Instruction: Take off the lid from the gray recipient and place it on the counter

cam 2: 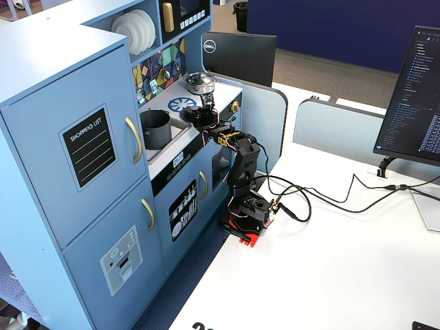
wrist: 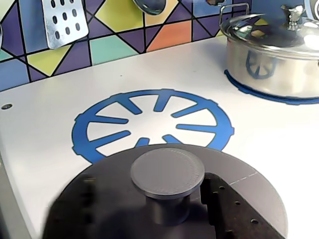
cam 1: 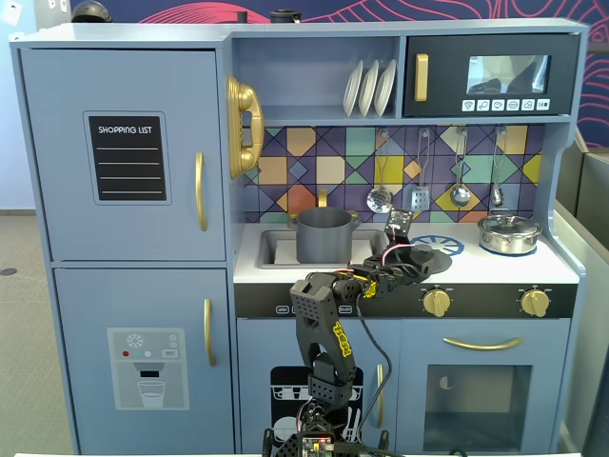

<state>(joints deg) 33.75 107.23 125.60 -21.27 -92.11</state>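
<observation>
My fingers (wrist: 219,209) are open around the small central knob of the flat, round, matte dark gray lid (wrist: 99,199), resting on the white toy-kitchen tabletop (wrist: 45,104) just beside its blue burner print (wrist: 99,122). The open dark gray cylindrical pot (cam 1: 324,235) stands in the sink recess; a shiny silver lidded pot (wrist: 269,55) sits apart.

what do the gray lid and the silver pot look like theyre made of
Gray lid: likely matte plastic, perhaps 3D-printed; it gives no glare, and fine concentric ridges ring its knob.
Silver pot: looks like polished metal; its wall mirrors the blue burner print, and its lid throws bright highlights.
</observation>
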